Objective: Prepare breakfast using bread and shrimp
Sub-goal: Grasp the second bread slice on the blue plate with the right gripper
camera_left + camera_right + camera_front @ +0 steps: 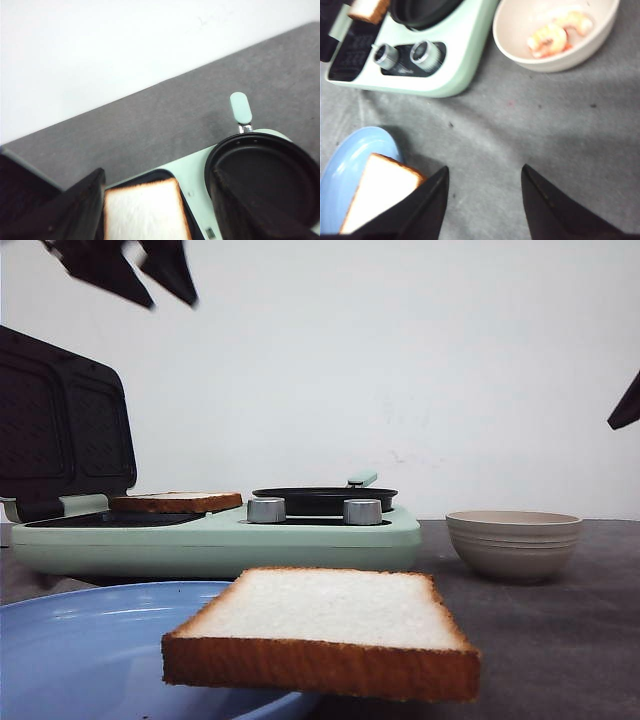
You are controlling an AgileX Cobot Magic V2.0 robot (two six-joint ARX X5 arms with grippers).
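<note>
Shrimp (555,34) in bowl (520,50), upper right of right wrist frame, ahead of spread, empty right claw (482,210); left claw (160,210) spread above bread (145,212) on grill.

We record two bread slices, each white in the crumb with a golden-brown crust: one (320,632) on the pale blue plate (70,640), one (177,502) on the mint-green cooker (215,535). Beside the left claw (155,210), the pan (265,175) is black with a mint handle. The cooker's knobs (405,54) are silver. Beyond the black right claw (482,200), pinkish-orange and white shrimp (560,32) lie in a beige bowl (514,543). The mat (530,125) is grey.
</note>
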